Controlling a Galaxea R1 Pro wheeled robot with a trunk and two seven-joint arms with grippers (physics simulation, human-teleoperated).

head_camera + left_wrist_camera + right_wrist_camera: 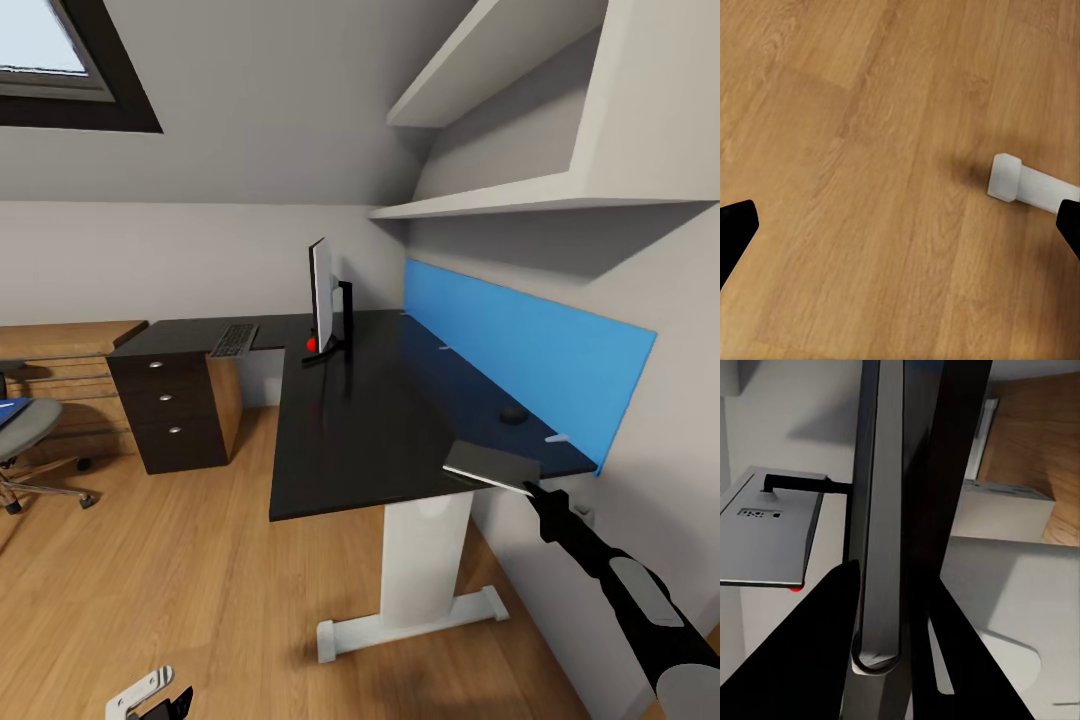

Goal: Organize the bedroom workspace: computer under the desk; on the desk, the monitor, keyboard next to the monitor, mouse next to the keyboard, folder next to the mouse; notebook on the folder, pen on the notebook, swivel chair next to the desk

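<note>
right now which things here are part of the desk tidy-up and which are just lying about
Part of the job:
- desk
- monitor
- keyboard
- mouse
- notebook, held in the right gripper
- swivel chair

Just there:
- blue wall panel
- wall shelves
- skylight

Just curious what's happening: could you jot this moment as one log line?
right gripper: shut on notebook, over desk corner | left gripper: open, above floor | mouse: on desk | folder: on swivel chair
</note>
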